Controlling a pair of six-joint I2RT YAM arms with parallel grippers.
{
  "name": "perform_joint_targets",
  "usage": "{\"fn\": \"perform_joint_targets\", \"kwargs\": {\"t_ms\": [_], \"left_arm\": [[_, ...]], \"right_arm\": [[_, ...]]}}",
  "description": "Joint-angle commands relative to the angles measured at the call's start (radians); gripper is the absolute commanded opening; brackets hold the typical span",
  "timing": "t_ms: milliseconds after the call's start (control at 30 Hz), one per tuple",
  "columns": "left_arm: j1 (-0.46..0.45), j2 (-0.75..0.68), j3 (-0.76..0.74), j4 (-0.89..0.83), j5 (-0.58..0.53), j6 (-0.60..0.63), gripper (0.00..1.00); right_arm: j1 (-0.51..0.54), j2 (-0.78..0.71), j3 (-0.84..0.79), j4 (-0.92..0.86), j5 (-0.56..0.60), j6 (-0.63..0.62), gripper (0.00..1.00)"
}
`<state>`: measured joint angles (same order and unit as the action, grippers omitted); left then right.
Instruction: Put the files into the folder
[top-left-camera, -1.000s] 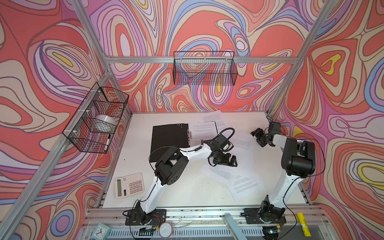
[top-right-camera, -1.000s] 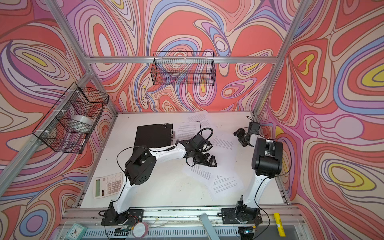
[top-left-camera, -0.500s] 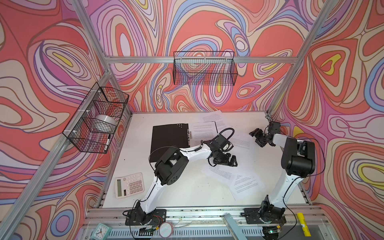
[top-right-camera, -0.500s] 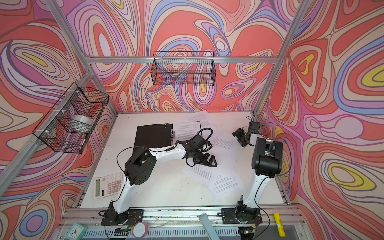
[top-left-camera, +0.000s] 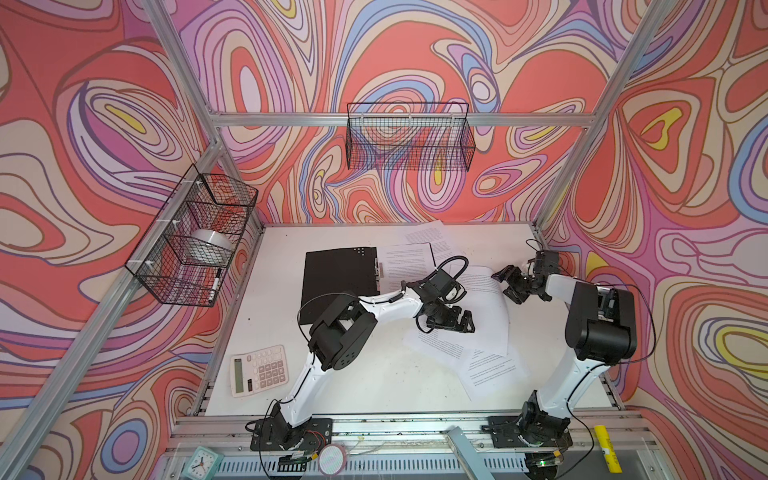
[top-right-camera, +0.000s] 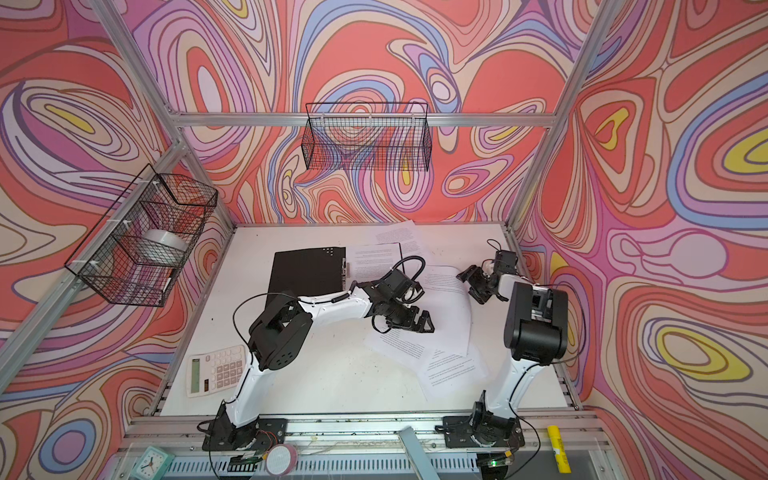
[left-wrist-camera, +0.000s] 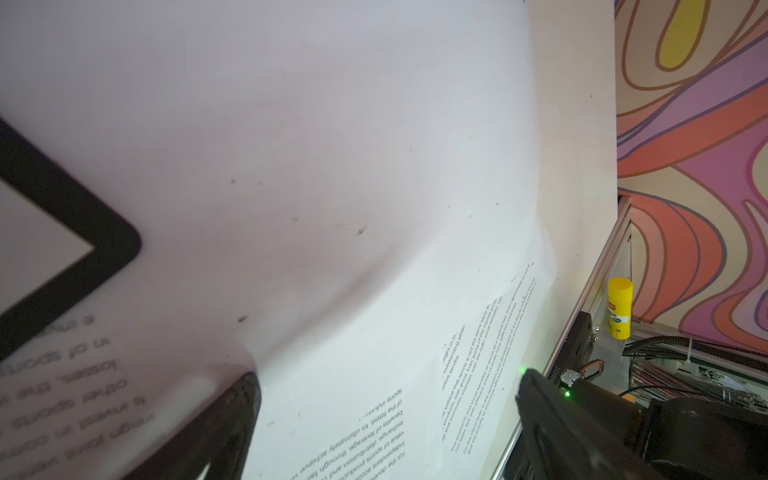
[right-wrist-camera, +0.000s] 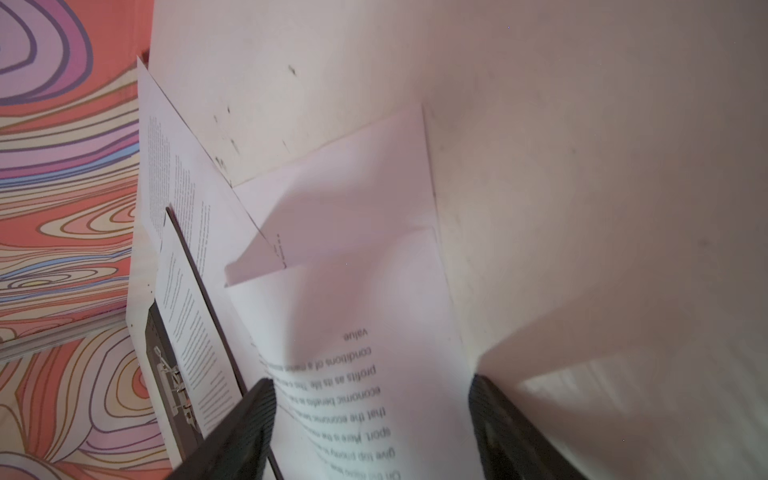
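The folder (top-left-camera: 340, 282) lies open at the back left of the table, black inside up, its metal clip (top-left-camera: 377, 270) at the spine. One printed sheet (top-left-camera: 409, 266) rests on its right half. Several more files lie loose: one behind it (top-left-camera: 432, 239), a curled one (top-left-camera: 486, 303) in the middle, two (top-left-camera: 494, 370) nearer the front. My left gripper (top-left-camera: 461, 322) (left-wrist-camera: 386, 415) is open, low over the curled sheet. My right gripper (top-left-camera: 509, 282) (right-wrist-camera: 374, 415) is open at that sheet's far right edge, printed paper (right-wrist-camera: 353, 374) lying between its fingers. The folder (right-wrist-camera: 166, 374) shows edge-on in the right wrist view.
A pale pink calculator (top-left-camera: 259, 370) sits at the front left. Wire baskets hang on the back wall (top-left-camera: 409, 141) and the left wall (top-left-camera: 191, 245), the latter holding a tape roll. A yellow glue stick (top-left-camera: 606, 453), a clock (top-left-camera: 201, 461) and pink tape (top-left-camera: 332, 459) lie on the front rail.
My right gripper has shifted slightly left, toward the curled sheet's edge. The left arm looks unchanged, but the middle sheet has curled up.
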<state>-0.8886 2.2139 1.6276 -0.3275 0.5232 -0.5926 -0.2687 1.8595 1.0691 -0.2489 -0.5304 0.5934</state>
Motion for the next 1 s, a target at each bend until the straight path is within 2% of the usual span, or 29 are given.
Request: {"fn": "perform_joint_targets", "kwargs": {"t_ms": [0,233,500,633,767,967], "left_arm": [[-0.002,0.053,-0.042,-0.048,-0.048,-0.014,0.97],[-0.002,0.058,-0.045,-0.045,-0.049,-0.023,0.97],[-0.001,0.067,-0.048,-0.041,-0.049,-0.03,0.97],[-0.001,0.06,-0.062,-0.036,-0.053,-0.032,0.97],[-0.002,0.06,-0.064,-0.038,-0.053,-0.03,0.97],[0.0,0.063,-0.066,-0.032,-0.05,-0.035,0.96]], "right_arm": [[0.008,-0.037,-0.064,-0.112,-0.032,0.026,0.79],[0.005,-0.141,-0.137,-0.107,-0.134,0.055,0.78],[0.005,-0.232,-0.214,-0.108,-0.194,0.091,0.79],[0.002,-0.299,-0.186,-0.223,-0.038,0.01,0.8],[0.004,-0.325,-0.172,-0.322,0.094,-0.007,0.8],[0.004,-0.321,-0.221,-0.32,0.136,-0.015,0.81]]}}
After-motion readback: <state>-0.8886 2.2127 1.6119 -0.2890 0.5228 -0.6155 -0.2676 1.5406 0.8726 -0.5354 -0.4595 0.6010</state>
